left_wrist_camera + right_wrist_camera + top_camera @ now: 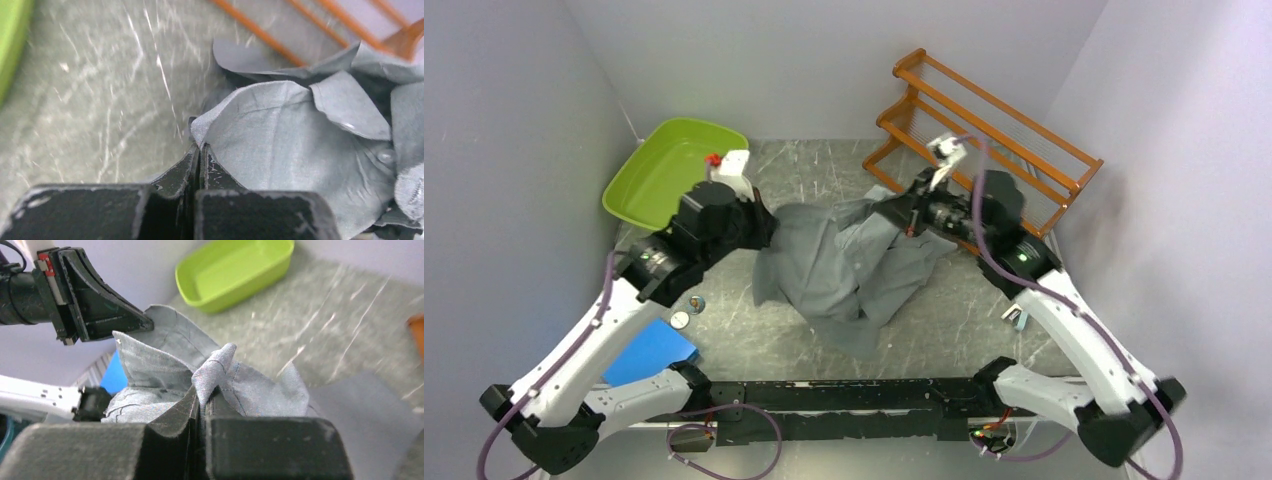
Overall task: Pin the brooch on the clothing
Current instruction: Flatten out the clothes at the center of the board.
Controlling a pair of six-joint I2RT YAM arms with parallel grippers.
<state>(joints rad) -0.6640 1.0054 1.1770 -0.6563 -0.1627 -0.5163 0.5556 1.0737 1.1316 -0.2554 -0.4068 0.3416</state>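
Though crumpled, shirt (854, 265) in L/R fingers (181, 174) (184, 410)

L pincer (199, 151), R pincer (202, 399): both clamped on shirt (854, 262); arms stretched fwd, angled inward.

Table (824, 170): grey stone-pattern top with pale veins and fine scratches. Plain white walls (804, 60) close it in at the left, far and right sides.

Far left corner: lime-green plastic tub (656, 170), shallow, rectangular with rounded corners, close to the left wall.

Far right corner: orange wooden rack (1024, 130) with two tiers of long rails, set at an angle along the right wall.

Near left: flat bright-blue pad (652, 352), lying on the table top, well apart from the tub.

Near right: small pale-blue item (1016, 318), too small to identify.
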